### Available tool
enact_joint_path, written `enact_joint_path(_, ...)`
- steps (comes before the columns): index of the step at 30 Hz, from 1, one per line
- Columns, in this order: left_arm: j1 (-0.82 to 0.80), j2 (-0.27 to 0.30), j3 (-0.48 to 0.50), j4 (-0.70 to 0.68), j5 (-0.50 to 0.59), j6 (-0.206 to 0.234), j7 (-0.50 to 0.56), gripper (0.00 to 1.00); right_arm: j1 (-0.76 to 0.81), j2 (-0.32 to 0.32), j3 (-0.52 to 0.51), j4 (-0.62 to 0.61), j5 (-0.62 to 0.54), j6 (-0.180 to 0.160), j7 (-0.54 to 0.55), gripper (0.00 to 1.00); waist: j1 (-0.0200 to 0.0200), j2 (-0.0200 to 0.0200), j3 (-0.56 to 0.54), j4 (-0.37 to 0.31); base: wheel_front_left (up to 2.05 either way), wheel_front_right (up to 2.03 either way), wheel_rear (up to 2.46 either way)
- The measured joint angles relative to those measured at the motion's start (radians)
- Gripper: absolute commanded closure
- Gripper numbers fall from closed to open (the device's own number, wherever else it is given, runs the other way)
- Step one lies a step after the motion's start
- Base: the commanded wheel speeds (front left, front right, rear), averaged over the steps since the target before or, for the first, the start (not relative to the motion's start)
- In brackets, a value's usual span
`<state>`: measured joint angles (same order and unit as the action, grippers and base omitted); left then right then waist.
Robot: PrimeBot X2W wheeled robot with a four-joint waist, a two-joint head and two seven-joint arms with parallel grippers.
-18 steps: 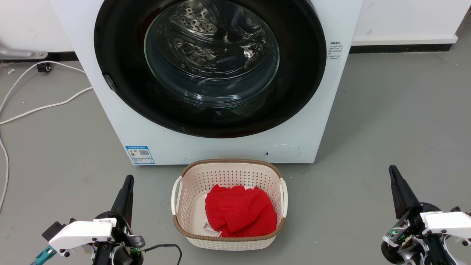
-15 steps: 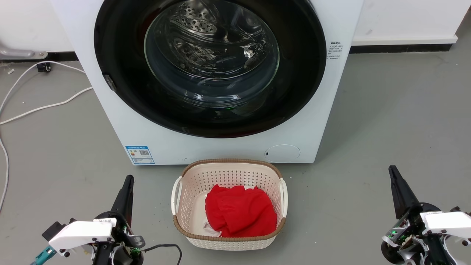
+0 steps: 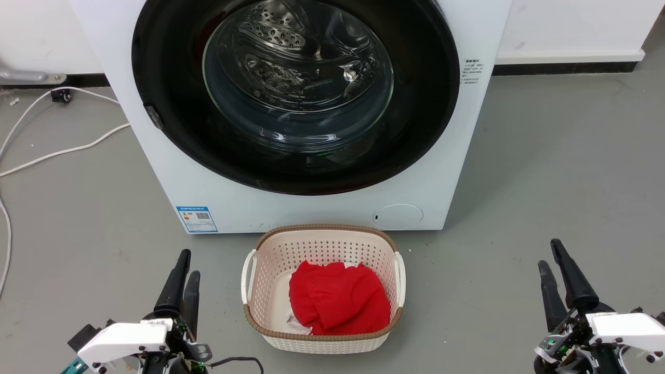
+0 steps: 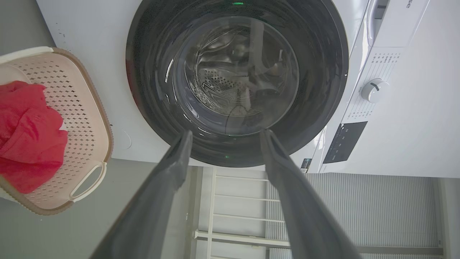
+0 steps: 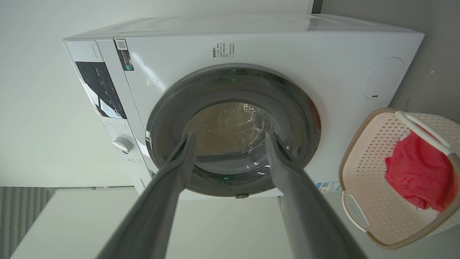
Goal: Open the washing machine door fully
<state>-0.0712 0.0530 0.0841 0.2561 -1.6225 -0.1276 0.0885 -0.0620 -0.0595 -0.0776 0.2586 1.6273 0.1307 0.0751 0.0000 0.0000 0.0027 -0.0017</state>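
Observation:
The washing machine is a white box straight ahead. The washing machine door is a glossy black ring around a clear glass bowl, lying flat against the machine's front. A small grey fitting sits on its left rim. My left gripper hovers low at the left, open and holding nothing, well short of the door. My right gripper is low at the right, also open and holding nothing. The left wrist view shows the left gripper facing the door. The right gripper likewise faces the door.
A cream perforated basket holding a red cloth stands on the grey floor right before the machine, between my grippers. White cables lie on the floor to the left. A white wall runs behind the machine.
Both grippers have gone from shut to open: each showed one dark point before and now shows two separate fingers. The door has not moved.

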Motion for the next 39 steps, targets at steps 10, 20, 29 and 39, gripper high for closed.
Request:
enact_joint_path(10,-0.001,0.01,-0.036,-0.089,0.151,0.0,-0.072,0.0,0.003,0.001,0.01,-0.097,-0.193,0.0,-0.062,0.0,0.0,0.0,-0.004,-0.004,0.0,0.0,0.0)
enact_joint_path(20,-0.01,0.016,-0.047,-0.151,0.391,0.0,-0.11,0.0,0.008,0.002,0.016,-0.173,-0.488,0.0,-0.101,0.0,0.0,0.0,-0.006,-0.008,0.0,0.0,0.0)
enact_joint_path(29,-0.01,0.029,-0.059,-0.176,0.603,0.0,-0.142,0.0,0.026,0.002,0.032,-0.216,-0.735,0.0,-0.132,0.0,0.0,0.0,-0.008,-0.011,0.0,0.0,0.0)
enact_joint_path(39,-0.009,0.035,-0.075,-0.179,0.797,0.0,-0.174,0.0,0.043,0.003,0.035,-0.226,-0.951,0.0,-0.163,0.0,0.0,0.0,-0.01,-0.013,0.0,0.0,0.0)
